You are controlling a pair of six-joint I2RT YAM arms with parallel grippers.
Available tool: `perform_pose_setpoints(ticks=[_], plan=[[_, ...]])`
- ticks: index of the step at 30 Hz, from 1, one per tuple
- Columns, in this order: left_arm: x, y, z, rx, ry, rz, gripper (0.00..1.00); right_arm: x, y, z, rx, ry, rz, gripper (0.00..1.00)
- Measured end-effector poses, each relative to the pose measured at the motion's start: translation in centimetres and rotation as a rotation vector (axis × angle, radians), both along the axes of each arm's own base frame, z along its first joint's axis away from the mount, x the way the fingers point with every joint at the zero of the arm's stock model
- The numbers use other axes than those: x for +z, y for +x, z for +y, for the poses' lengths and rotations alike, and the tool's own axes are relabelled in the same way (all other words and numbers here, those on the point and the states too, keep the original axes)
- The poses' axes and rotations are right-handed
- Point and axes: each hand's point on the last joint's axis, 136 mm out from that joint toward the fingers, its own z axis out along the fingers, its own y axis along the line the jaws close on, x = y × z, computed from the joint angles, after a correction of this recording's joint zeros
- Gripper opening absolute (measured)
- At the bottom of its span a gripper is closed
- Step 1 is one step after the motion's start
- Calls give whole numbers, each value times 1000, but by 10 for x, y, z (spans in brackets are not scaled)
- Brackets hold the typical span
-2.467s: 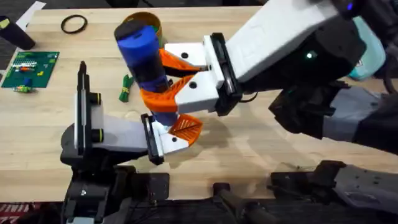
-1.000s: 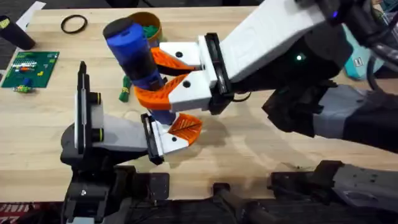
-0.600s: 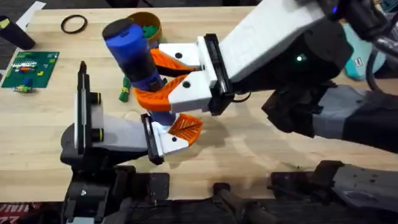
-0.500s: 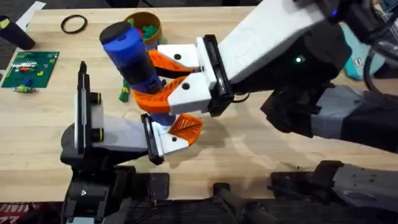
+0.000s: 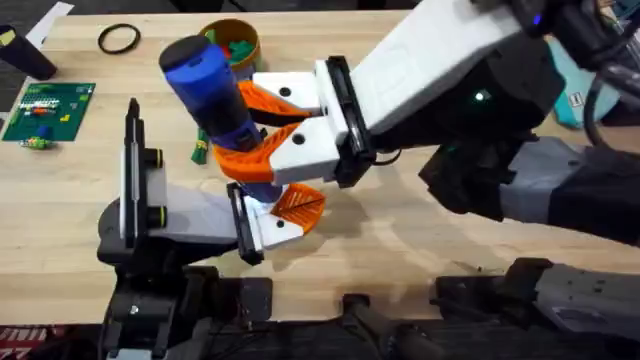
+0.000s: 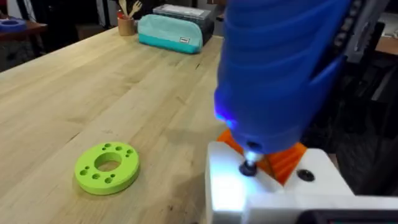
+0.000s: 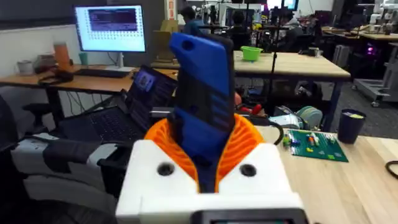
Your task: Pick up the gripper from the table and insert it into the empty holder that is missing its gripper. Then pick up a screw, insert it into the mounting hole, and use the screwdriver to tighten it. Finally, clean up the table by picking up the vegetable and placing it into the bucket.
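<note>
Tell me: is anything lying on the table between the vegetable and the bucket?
Nothing visible on the table. The vegetable lies just in front of the bucket, but the screwdriver held by the right gripper hangs over that gap.

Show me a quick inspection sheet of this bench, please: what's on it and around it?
Surface: wooden table, bare wood.
Job's things: screwdriver upright, its tip on a screw; orange wedge seated on the holder; vegetable lying on the table; bucket holding green bits.
Clutter: black ring, green board, green disc, teal pouch.
Tools: right tool shut on the screwdriver.
Cables: a dark cable beside the right arm.
Surroundings: monitor and other desks behind.
</note>
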Motion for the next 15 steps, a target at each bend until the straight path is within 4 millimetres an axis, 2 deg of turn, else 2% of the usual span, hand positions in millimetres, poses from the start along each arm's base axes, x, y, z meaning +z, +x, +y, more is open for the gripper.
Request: perform_pose_setpoints(ticks=[15], plan=[[0, 0, 0, 0, -1, 4, 9, -3, 9, -2, -18, -20, 20, 85]])
